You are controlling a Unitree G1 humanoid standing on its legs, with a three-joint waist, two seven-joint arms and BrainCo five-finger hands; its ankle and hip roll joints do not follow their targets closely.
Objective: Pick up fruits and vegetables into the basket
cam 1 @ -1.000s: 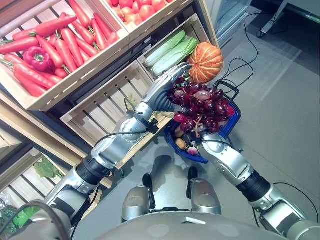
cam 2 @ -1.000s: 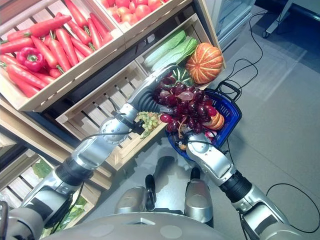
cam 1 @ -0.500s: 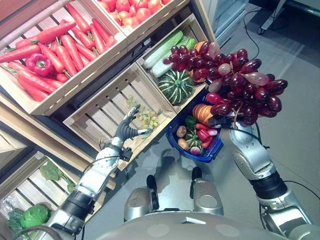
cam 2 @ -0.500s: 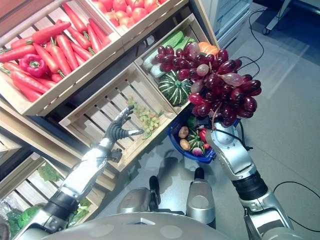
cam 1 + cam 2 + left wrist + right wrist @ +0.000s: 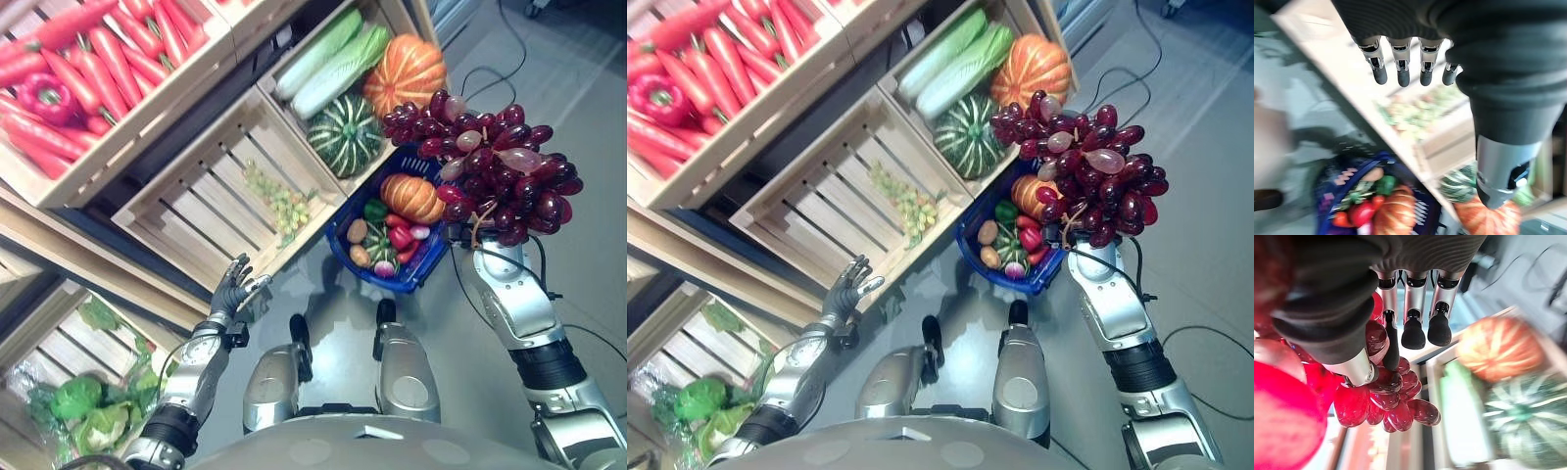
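From the left eye view, the right hand [image 5: 468, 231] is raised over the floor with a big bunch of dark red grapes [image 5: 490, 171] held up above the blue basket [image 5: 345, 215]. The hand itself is mostly hidden behind the fruit there. The basket sits on the floor against the front edge of the lower crates and already holds a small orange pumpkin [image 5: 411, 197], a green pepper [image 5: 375, 210], red pieces and brownish round ones. The left hand [image 5: 233, 289] is low beside the front edge of the slatted crate [image 5: 196, 211], fingers spread and relaxed, holding nothing. A small bunch of green grapes [image 5: 279, 201] lies in that crate near its right wall. The next crate holds a striped green squash [image 5: 344, 134], a large orange pumpkin [image 5: 405, 72] and pale green cabbages [image 5: 328, 69]. The upper crate at the left holds long red chili peppers and a red pepper [image 5: 47, 97].

The right eye view shows the same layout, with leafy greens [image 5: 700, 406] in a lower crate at the bottom left.

In the left wrist view, the fingers [image 5: 1402, 68] hang straight and empty beside the slatted crate.

In the right wrist view, the thumb and one finger [image 5: 1391, 340] pinch the grape bunch, while the other fingers are bent beside it.
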